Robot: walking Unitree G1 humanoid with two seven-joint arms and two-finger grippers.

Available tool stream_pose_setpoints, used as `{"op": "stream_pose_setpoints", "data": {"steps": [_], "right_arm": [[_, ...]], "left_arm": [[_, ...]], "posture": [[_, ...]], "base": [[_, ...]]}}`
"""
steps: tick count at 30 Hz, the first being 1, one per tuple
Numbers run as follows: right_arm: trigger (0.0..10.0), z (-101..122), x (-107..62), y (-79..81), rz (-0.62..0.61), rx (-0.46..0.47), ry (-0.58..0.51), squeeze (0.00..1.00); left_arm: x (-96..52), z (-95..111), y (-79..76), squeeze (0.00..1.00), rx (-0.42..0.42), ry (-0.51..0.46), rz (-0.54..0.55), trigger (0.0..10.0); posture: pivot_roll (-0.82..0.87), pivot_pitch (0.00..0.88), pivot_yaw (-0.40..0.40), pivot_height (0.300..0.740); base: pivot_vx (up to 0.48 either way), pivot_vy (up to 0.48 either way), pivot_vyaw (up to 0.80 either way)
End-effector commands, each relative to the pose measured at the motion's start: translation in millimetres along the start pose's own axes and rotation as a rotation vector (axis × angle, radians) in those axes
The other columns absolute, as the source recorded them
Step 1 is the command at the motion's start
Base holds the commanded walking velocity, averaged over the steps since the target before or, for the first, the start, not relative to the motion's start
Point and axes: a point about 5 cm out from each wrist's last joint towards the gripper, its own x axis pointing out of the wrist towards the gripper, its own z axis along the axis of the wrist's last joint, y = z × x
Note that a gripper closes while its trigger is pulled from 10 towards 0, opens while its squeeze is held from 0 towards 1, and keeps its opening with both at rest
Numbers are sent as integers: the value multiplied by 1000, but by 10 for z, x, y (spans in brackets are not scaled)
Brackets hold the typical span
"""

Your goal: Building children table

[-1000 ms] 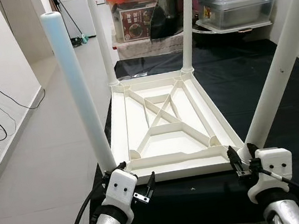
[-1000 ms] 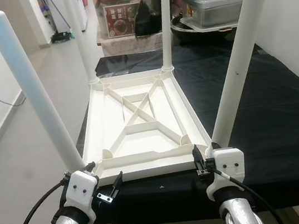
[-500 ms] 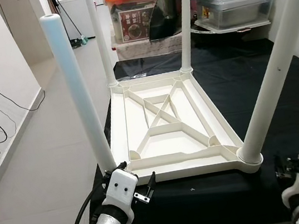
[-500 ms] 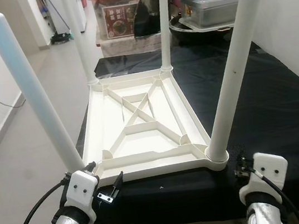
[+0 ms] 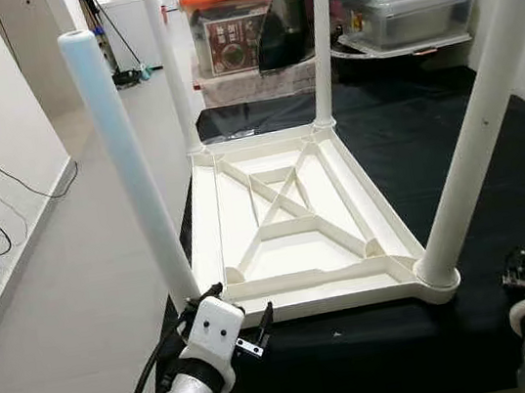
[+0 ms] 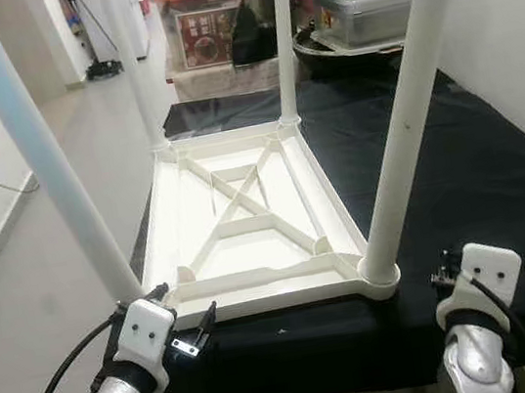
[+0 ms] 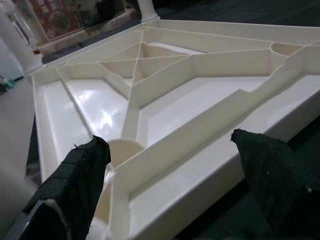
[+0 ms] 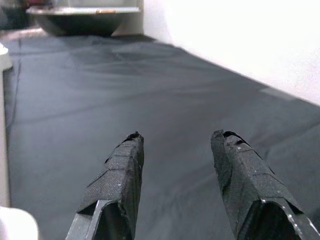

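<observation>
The right claw (image 8: pixel 175 150), fingers apart, has let go of the near right leg (image 5: pixel 475 130) and drawn aside over the black worktop (image 5: pixel 493 152), suggesting that leg is seated, while the left claw (image 7: pixel 170 165) stays spread at the upturned children's table (image 5: pixel 286 223).

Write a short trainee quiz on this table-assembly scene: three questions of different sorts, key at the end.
1. True or false: the white table lies upside down on the black cloth.
2. How many legs stand in the table's corners?
3. Which gripper is at the table's near corner? A) left B) right

Key
1. True.
2. Four; the near right leg is seated in its socket.
3. A. The left gripper is open around the near left corner; the right gripper is open over bare cloth.
</observation>
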Motion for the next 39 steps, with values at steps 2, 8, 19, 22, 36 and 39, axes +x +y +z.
{"op": "stream_pose_setpoints", "data": {"steps": [2,8,19,22,36,39], "right_arm": [[10000,2,41,10,-2,9,-4,0],[10000,38,40,221,110,22,-27,0],[10000,67,-33,524,354,175,-14,0],[10000,68,-108,608,514,285,20,0],[10000,24,-320,386,936,162,66,20],[10000,-1,-297,297,927,125,60,1000]], "left_arm": [[-3,-13,-2,0,8,4,-5,10000],[1,-30,11,0,0,15,9,10000],[-5,-45,13,0,-13,19,15,10000],[-10,-47,16,0,-17,19,20,10000],[-18,-42,57,0,-18,21,27,10000],[-17,-40,57,0,-19,20,26,10000]], "posture": [[23,20,-7,740],[26,17,-7,740],[28,13,-11,740],[26,16,-12,740],[18,36,6,740],[17,36,6,740]], "base": [[0,-437,0],[0,-218,0],[0,0,0],[0,0,0],[0,0,0],[0,0,0]]}}
